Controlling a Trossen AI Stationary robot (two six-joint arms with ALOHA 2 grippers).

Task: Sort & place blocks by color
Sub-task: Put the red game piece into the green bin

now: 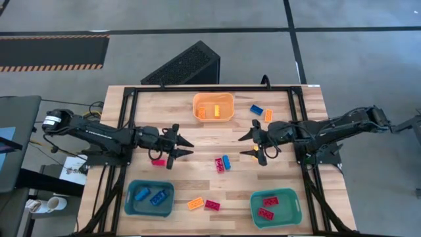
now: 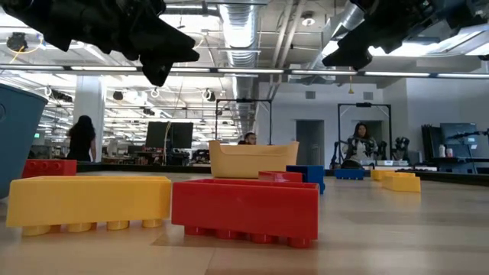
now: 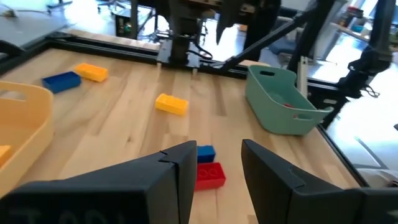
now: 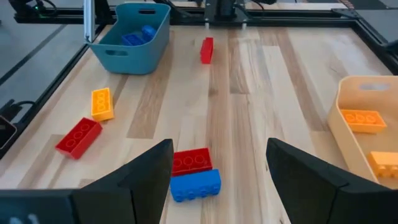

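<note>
Loose blocks lie flat on the wooden table. A red block (image 1: 219,164) and a blue block (image 1: 226,161) lie side by side at the centre, seen also as the red block (image 4: 191,160) and the blue block (image 4: 195,185). Another red block (image 1: 158,162) lies just by my left gripper (image 1: 187,147), and an orange block (image 1: 252,156) lies below my right gripper (image 1: 242,145). Both grippers hover above the table, pointing at each other across the centre pair. My left gripper (image 3: 217,149) and my right gripper (image 4: 219,146) are open with nothing between the fingers.
An orange bin (image 1: 213,117) with orange blocks stands at the far middle. A blue bin (image 1: 131,209) with blue blocks is near left, and a teal bin (image 1: 289,214) with red blocks near right. More blocks: orange (image 1: 195,203), red (image 1: 212,205), blue (image 1: 256,109), orange (image 1: 268,115).
</note>
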